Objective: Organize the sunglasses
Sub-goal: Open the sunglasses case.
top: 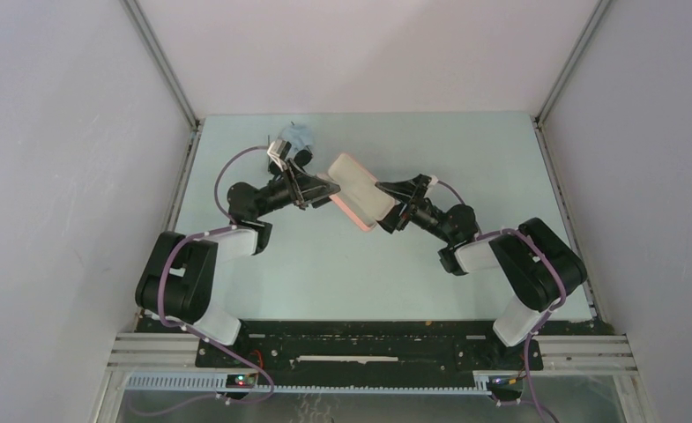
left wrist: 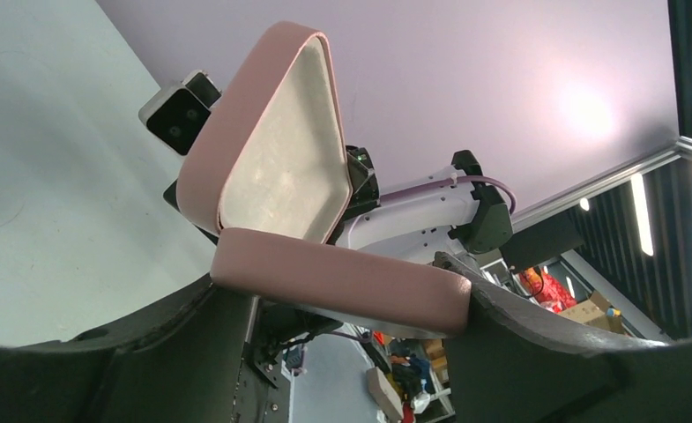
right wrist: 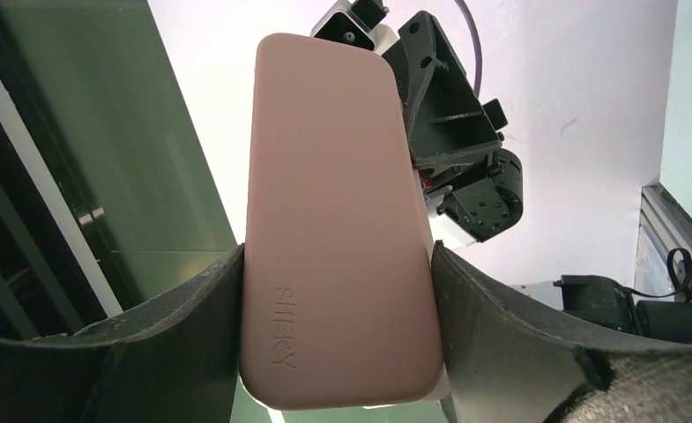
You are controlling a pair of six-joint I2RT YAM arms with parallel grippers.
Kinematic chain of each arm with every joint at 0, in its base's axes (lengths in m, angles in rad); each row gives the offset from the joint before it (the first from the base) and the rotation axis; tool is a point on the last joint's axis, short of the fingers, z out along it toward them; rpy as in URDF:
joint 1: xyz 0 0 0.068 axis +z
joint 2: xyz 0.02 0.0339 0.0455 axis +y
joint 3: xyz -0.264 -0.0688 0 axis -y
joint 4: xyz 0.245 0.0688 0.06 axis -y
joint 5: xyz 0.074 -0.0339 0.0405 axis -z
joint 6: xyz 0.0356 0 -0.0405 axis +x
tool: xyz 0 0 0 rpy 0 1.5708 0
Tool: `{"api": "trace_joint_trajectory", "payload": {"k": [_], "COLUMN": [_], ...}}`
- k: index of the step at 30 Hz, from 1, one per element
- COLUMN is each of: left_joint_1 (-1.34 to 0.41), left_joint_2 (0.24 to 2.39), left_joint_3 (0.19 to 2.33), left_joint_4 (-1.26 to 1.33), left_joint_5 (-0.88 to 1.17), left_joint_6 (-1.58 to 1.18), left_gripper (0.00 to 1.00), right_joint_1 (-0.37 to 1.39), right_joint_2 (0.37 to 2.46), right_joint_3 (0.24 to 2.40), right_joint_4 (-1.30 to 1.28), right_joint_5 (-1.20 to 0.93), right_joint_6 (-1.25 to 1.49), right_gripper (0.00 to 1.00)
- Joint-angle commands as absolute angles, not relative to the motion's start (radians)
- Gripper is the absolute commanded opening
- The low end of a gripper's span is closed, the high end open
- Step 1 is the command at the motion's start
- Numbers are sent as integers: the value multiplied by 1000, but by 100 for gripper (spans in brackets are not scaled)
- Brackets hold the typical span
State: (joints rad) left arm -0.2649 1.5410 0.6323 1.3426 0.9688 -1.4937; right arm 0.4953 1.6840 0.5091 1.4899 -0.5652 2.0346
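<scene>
Both grippers hold a pink oblong case [top: 358, 196] in the air above the middle of the table. My left gripper [top: 323, 189] is shut across one half of the case [left wrist: 342, 282]. The other half [left wrist: 271, 150] stands hinged open and shows a bare cream lining. My right gripper [top: 393, 204] is shut on the opposite end, and its fingers [right wrist: 192, 308] press both long sides of the case [right wrist: 324, 141], which bears embossed lettering. The sunglasses lie on the table by the blue cloth, partly hidden behind my left gripper.
A light blue cloth [top: 300, 134] lies crumpled at the back left of the pale green table [top: 465, 159], just behind the left wrist. White walls with metal rails [top: 188, 159] close in the table on both sides and at the back.
</scene>
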Motion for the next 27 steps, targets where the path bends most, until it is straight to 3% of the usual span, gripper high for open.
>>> {"api": "trace_joint_trajectory", "payload": {"k": [1, 8, 20, 23, 27], "left_joint_1": [-302, -302, -301, -299, -299], "left_joint_2": [1520, 1557, 1562, 1587, 1605], "left_joint_3": [649, 656, 667, 684, 688], "left_joint_4": [1444, 1445, 1444, 1441, 1440], "left_joint_5": [1030, 1020, 1030, 1042, 1069], "left_joint_6": [-1479, -1494, -1508, -1541, -1571], "left_gripper": [0, 0, 0, 0, 0], "right_joint_1": [510, 481, 450, 423, 358], "right_joint_2": [1660, 1630, 1619, 1562, 1398], "right_joint_3": [509, 509, 502, 499, 515], "right_joint_4": [1519, 1518, 1485, 1301, 859], "right_joint_5": [-624, -685, -773, -832, -872], "right_joint_6": [2136, 2047, 1951, 1815, 1512], "right_gripper": [75, 92, 100, 100, 100]}}
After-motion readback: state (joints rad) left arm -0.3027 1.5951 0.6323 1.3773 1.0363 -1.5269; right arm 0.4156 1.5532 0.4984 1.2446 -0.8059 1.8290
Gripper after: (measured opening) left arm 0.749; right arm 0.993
